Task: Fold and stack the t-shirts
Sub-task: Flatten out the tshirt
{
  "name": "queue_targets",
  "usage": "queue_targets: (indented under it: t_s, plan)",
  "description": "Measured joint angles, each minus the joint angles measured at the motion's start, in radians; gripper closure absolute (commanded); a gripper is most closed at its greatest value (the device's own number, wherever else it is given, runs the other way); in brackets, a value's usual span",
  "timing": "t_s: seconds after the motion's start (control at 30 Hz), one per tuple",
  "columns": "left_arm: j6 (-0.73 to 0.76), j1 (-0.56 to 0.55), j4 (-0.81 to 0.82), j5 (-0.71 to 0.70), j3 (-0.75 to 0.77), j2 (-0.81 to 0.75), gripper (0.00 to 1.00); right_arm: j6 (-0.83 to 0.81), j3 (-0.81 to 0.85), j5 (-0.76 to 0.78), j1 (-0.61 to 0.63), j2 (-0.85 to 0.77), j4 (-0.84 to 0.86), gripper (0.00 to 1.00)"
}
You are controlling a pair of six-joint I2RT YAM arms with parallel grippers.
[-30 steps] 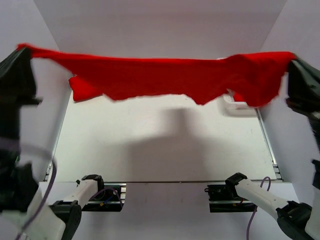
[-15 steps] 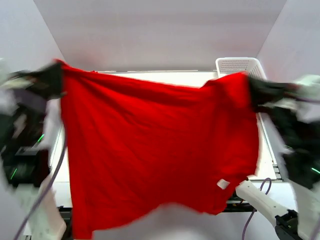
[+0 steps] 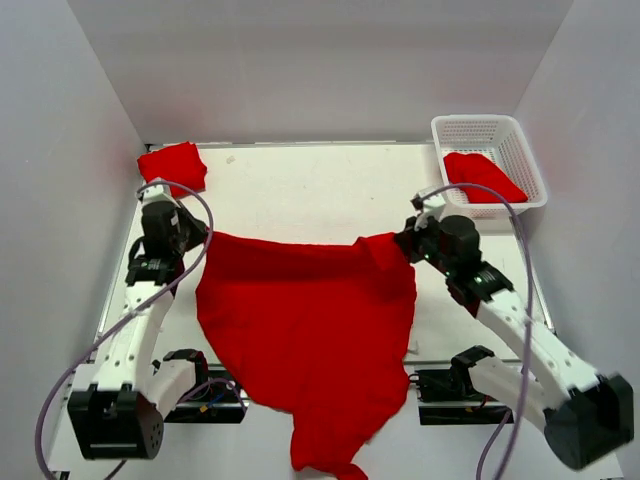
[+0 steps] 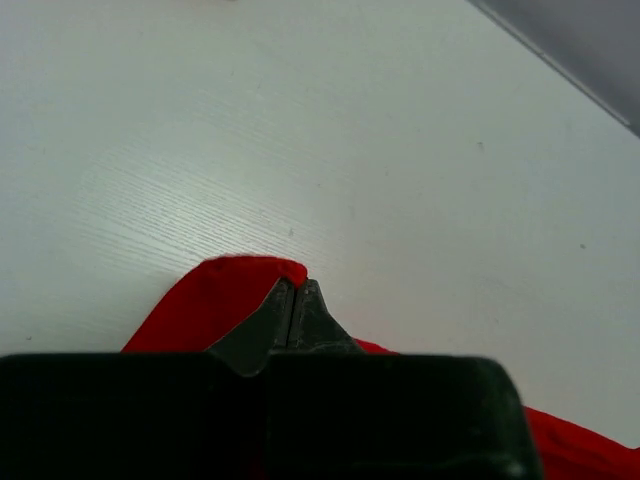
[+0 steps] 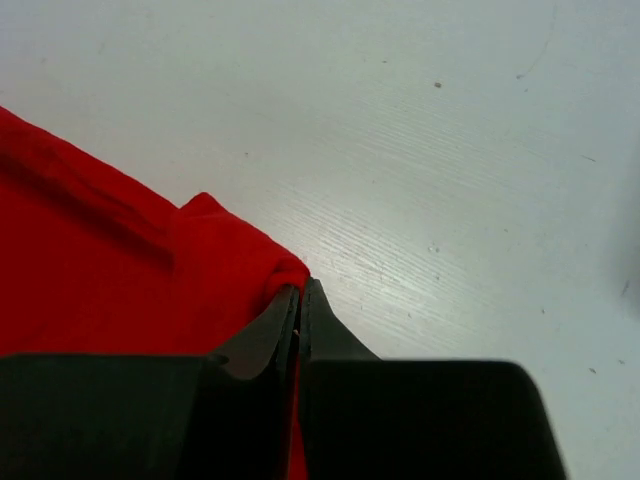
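A red t-shirt [image 3: 305, 320] hangs spread over the white table, its lower part hanging over the near edge. My left gripper [image 3: 190, 238] is shut on its far left corner, seen in the left wrist view [image 4: 296, 282] with red cloth [image 4: 215, 295] in the jaws. My right gripper [image 3: 405, 240] is shut on the far right corner, seen in the right wrist view [image 5: 300, 288] with cloth [image 5: 120, 270] pinched. A folded red t-shirt [image 3: 172, 165] lies at the far left corner. Another red t-shirt [image 3: 480, 175] lies in the basket.
A white lattice basket [image 3: 520, 145] stands at the far right corner. White walls enclose the table on the left, back and right. The arm bases [image 3: 200, 385] sit at the near edge.
Both arms have swung the t-shirt down from mid-air and are still lowering it to the table. The grippers are still above the table at its far corners, still shut on it.
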Motion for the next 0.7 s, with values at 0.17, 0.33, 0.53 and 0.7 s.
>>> queue_targets:
  t_s: [0.17,0.33,0.53,0.7]
  plan:
    - [-0.015,0.000,0.203,-0.027,-0.082,0.190,1.00,-0.014,0.012,-0.001,-0.008,0.283,0.171,1.00]
    - [-0.020,0.000,0.378,-0.042,-0.051,0.433,1.00,-0.054,0.157,-0.010,-0.033,0.586,0.252,1.00]
    - [0.012,0.000,0.485,-0.041,0.174,0.724,1.00,-0.082,0.395,-0.015,-0.075,0.822,0.326,1.00]
    - [0.032,0.000,0.538,-0.043,0.372,0.925,1.00,-0.087,0.588,-0.024,-0.123,0.975,0.357,1.00]
